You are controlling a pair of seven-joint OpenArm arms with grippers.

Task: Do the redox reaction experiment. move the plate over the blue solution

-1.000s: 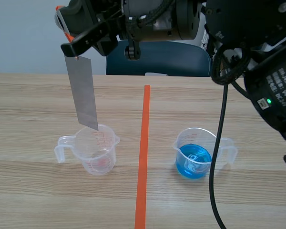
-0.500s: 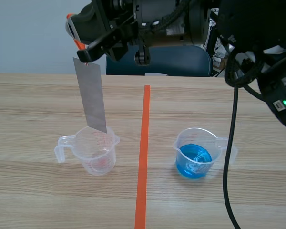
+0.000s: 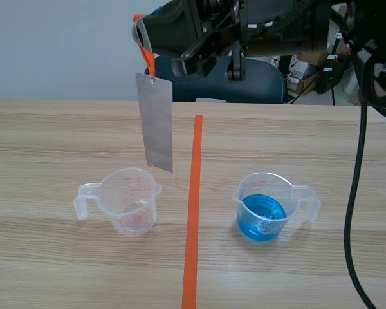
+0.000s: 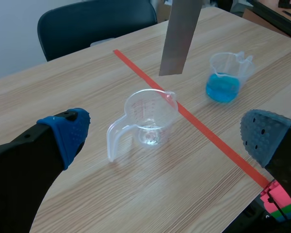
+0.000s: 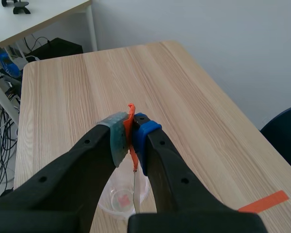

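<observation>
Since the earlier frames the plate (image 3: 157, 122) has travelled toward the table's right. Its lower edge was over the mouth of the clear cup (image 3: 130, 201). It now hangs past that cup's rim, just short of the orange tape line (image 3: 194, 193) down the middle of the table (image 3: 51, 141).

Clear cup: red graduations, looks empty. Second cup (image 3: 264, 206), right of the tape: blue solution (image 3: 262, 219) sits low in it.

The right gripper (image 3: 145, 48) is pinched shut on an orange strap (image 3: 148, 61). The plate dangles below it, near upright, not yet over the blue solution.

The left gripper (image 4: 166, 136) is spread wide, holding nothing, with the clear cup ahead of it.
</observation>
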